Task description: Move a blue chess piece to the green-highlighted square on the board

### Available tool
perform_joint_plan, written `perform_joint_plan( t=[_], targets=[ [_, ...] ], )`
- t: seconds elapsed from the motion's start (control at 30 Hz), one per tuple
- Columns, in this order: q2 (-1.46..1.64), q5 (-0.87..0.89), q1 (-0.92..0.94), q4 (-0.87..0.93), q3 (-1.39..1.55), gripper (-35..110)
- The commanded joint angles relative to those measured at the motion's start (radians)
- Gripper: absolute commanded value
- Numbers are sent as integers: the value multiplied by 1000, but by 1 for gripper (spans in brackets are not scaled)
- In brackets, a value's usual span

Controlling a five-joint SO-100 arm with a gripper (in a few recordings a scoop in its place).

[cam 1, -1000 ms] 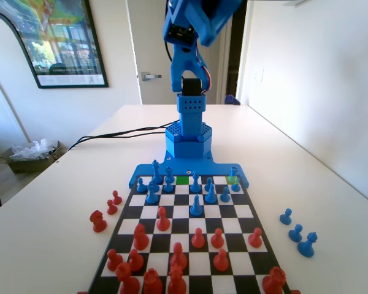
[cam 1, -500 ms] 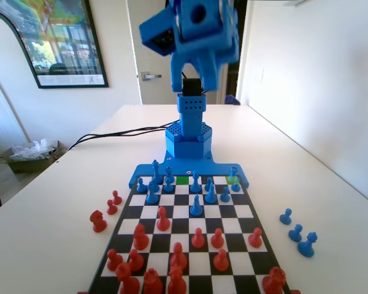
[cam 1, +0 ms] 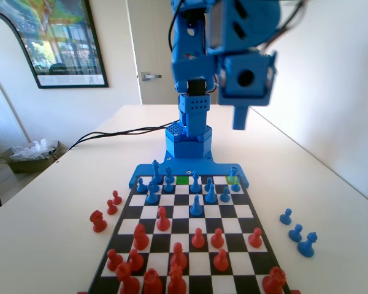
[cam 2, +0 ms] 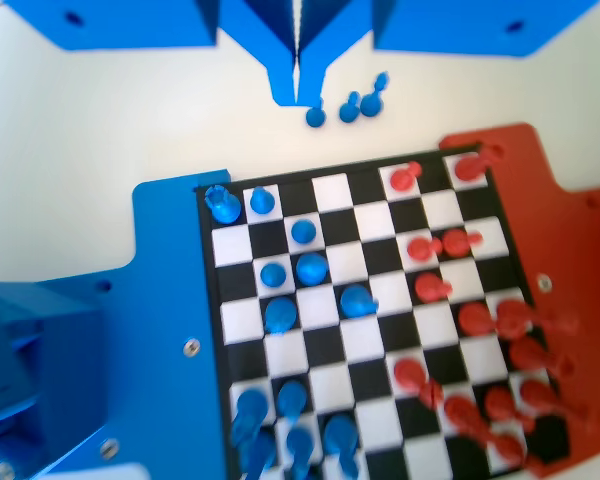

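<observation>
Claw high above the board, closed and empty

My claw (cam 2: 296, 90) hangs at the wrist view's top, jaws together; blur hides piece shapes on the board (cam 2: 370, 320), three blue pieces (cam 2: 348, 105) on the tabletop (cam 2: 130, 120) beyond.

— What carries it all?
— A pale table (cam 1: 61, 202). The board (cam 1: 180, 212) lies flat on it. In the fixed view the board sits below the gripper (cam 1: 239, 119) and nearer the camera.
— Anything loose on the tabletop?
— Three blue pieces (cam 1: 295, 233) stand off the board. In the wrist view they are just right of the gripper's closed tips (cam 2: 296, 95).
— And on the other side?
— Three red pieces (cam 1: 112, 207) stand on the bare table. In the fixed view they are well left of the gripper, beside the board's left edge.
— What else?
— Black cables (cam 1: 110, 135) run across the table, left of the gripper in the fixed view, towards the arm's blue base (cam 1: 189, 138).
</observation>
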Motion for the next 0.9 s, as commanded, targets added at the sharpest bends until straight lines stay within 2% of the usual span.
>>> perform_joint_plan(
  t=[0.0, 0.27, 0.87],
  targets=[
    [12, 0, -64, -95, 78, 4],
    [48, -8, -121, -457, 425, 6],
    [95, 44, -153, -523, 512, 9]
  ],
)
